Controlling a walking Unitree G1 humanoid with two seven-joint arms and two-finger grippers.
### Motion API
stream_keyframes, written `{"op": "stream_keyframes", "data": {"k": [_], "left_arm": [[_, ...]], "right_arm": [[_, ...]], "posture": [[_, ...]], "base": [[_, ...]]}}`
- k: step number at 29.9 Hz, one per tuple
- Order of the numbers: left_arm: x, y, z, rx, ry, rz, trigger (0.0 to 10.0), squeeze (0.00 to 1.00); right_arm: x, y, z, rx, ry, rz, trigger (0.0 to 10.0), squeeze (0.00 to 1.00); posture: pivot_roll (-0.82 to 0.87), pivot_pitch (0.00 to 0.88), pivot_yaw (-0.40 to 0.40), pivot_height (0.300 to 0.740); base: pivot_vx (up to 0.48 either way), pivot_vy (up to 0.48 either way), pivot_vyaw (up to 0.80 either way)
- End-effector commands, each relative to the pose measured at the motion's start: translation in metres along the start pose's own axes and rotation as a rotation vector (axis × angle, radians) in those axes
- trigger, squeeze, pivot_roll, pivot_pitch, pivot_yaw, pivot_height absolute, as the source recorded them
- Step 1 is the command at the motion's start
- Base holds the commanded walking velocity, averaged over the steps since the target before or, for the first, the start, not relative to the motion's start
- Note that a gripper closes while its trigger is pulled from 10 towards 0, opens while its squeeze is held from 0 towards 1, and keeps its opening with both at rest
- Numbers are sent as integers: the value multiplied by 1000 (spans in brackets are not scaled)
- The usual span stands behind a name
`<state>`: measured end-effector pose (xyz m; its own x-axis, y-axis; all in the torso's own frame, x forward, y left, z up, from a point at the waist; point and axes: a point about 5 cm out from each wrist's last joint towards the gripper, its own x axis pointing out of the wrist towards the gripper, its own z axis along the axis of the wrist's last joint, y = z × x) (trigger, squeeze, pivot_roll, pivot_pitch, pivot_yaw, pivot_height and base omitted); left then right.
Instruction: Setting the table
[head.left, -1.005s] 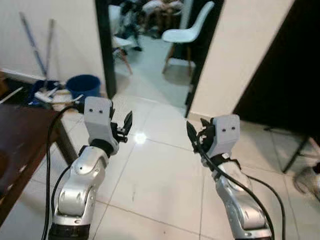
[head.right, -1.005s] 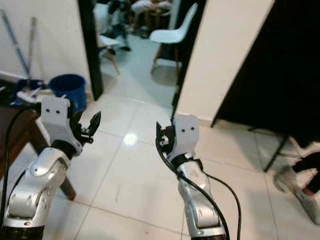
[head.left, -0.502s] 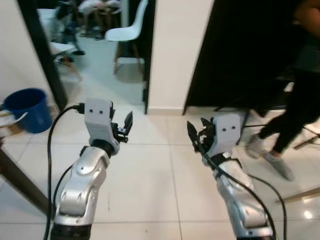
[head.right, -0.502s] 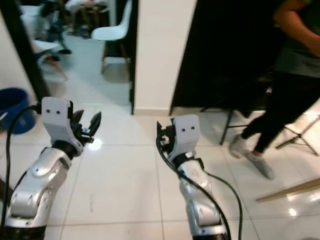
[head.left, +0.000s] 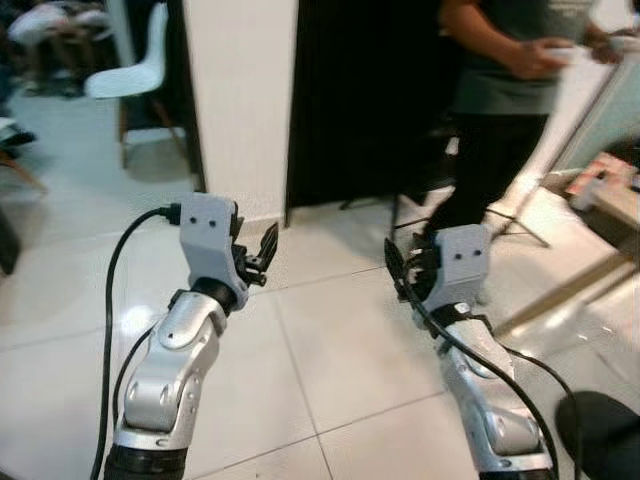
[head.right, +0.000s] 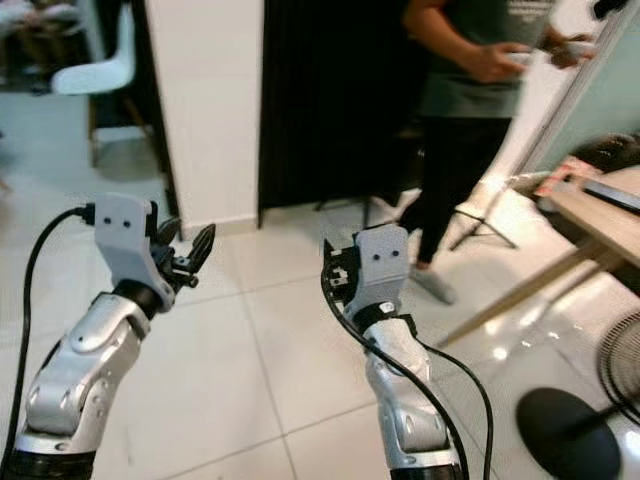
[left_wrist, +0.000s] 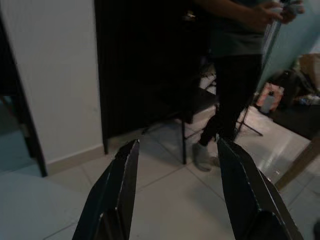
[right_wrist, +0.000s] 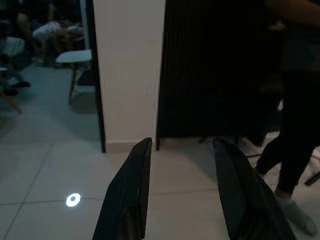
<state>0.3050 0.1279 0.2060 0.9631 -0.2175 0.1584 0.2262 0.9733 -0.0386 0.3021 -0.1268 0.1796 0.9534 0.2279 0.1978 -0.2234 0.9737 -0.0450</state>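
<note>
While both arms are held forward over the tiled floor, the left claw (left_wrist: 175, 195) and right claw (right_wrist: 182, 192) are spread, empty; the table (head.right: 590, 215) lies far right, nearer the right arm.

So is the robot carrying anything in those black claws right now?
No, nothing is held. The left gripper and right gripper are both open, with bare floor between their fingers.

person (head.right: 470, 110) cut off above the shoulders, hands blurred
</note>
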Motion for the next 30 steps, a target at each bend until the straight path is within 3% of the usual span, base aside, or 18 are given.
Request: {"op": "stream_keyframes", "data": {"k": [1, 21, 24, 27, 29, 30], "left_arm": [[-1, 0, -2, -4, 11, 5, 10000, 0], [-2, 2, -7, -6, 26, 7, 10000, 0], [-6, 9, -18, 26, 61, 15, 10000, 0], [-18, 24, -46, 51, 154, 26, 10000, 0], [-31, 32, -71, 50, 236, 41, 10000, 0], [-44, 36, -96, 14, 320, 48, 10000, 0]], "right_arm": [[-1, 0, -2, 6, 11, -1, 10000, 0], [-3, -1, -6, 6, 22, -10, 10000, 0], [-9, -7, -16, -2, 56, -33, 10000, 0], [-25, -17, -44, -8, 149, -61, 10000, 0], [-38, -22, -67, -8, 235, -66, 10000, 0], [-52, -24, -90, -15, 320, -57, 10000, 0]], "posture": [[-79, 7, 21, 740], [-80, 10, 27, 740], [-82, 9, 29, 740], [-80, 11, 30, 740], [-78, 10, 32, 740], [-79, 10, 34, 740]], "base": [[0, 0, -800], [0, 0, -800], [0, 0, -800], [0, 0, -800], [0, 0, -800], [0, 0, -800]]}}
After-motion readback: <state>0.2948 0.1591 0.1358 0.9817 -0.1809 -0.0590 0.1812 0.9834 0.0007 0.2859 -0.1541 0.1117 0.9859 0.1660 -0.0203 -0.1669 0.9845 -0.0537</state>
